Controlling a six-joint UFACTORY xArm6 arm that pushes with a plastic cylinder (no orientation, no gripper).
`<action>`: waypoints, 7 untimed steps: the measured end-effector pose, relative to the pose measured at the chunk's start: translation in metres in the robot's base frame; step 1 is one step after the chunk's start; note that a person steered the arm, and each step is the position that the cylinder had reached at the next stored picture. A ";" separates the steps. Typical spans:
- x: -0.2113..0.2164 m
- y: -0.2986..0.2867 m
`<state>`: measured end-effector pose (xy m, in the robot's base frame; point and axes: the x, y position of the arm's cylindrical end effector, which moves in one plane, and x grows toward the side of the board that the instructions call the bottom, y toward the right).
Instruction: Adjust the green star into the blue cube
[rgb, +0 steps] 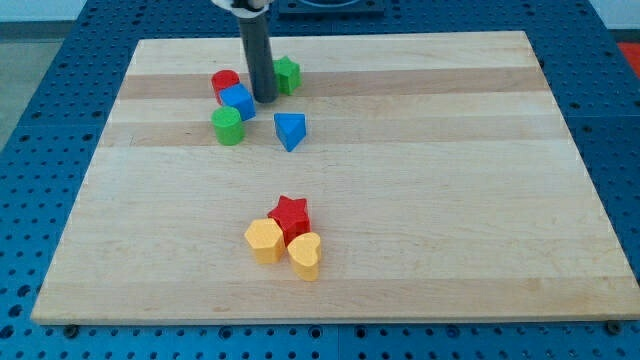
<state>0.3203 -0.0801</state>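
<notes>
Wooden board, pale and rectangular, fills most of the frame and rests on a blue perforated table. In the upper left of the board sits a tight cluster of blocks. Leftmost is a red block, its shape hard to make out. Just below it is a green cylinder-like block. The blue cube sits between them, touching or nearly touching both. My tip, the lower end of a dark upright rod with no jaws to open or close, rests on the board just right of the blue cube. The green star lies just right of the rod, partly hidden behind it, apart from the blue cube. A blue wedge-shaped block stands lower right of the cluster. Near the bottom centre, well apart, a red star touches two yellow blocks: one at its lower left, another directly below.
</notes>
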 end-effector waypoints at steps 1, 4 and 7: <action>0.014 0.051; -0.066 0.086; -0.064 0.031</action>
<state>0.2565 -0.0496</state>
